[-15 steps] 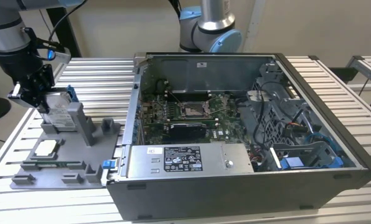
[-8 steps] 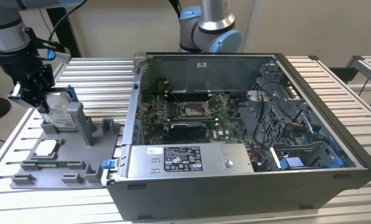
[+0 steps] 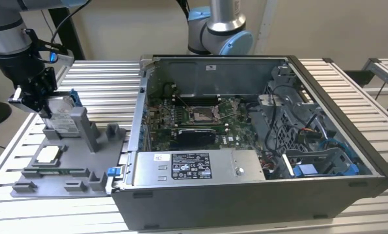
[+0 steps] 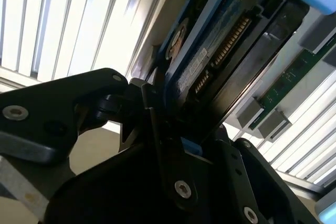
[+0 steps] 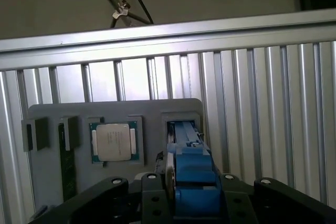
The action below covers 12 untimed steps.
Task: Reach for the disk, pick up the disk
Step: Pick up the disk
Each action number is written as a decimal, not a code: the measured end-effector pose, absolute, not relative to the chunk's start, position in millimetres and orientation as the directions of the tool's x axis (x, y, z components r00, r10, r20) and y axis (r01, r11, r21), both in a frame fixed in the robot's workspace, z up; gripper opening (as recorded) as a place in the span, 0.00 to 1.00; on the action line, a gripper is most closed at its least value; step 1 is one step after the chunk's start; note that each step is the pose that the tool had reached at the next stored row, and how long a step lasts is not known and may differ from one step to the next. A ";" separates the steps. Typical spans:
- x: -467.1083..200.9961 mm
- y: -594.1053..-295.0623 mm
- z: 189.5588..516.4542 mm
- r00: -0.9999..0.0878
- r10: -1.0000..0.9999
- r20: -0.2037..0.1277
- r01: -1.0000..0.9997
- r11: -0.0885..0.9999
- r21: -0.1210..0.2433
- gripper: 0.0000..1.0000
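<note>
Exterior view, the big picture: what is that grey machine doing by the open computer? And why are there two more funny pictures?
That is a robot arm, with a gripper for a hand. The exterior view is from a camera standing nearby. Both wrist views come from cameras riding on the arm, looking close up. On the slatted table sit an open computer and a grey holder with a square chip. The gripper is at the disk, a blue-framed drive standing upright in the holder. Whether it is gripped yet, I cannot tell.

both wrist views close on disk (image 5: pixel 190 182) (image 4: pixel 210 56)
</note>
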State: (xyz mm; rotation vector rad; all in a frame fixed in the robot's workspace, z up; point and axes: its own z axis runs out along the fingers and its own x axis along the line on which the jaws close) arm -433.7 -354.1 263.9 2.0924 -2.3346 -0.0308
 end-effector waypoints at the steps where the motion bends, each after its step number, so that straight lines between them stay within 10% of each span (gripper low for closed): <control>1: -433.7 -354.1 264.0 -0.109 -0.994 -0.008 -0.994 0.109 0.019 0.00; 12: -433.7 -354.1 264.0 -0.109 -0.994 -0.010 -0.994 0.108 0.019 0.00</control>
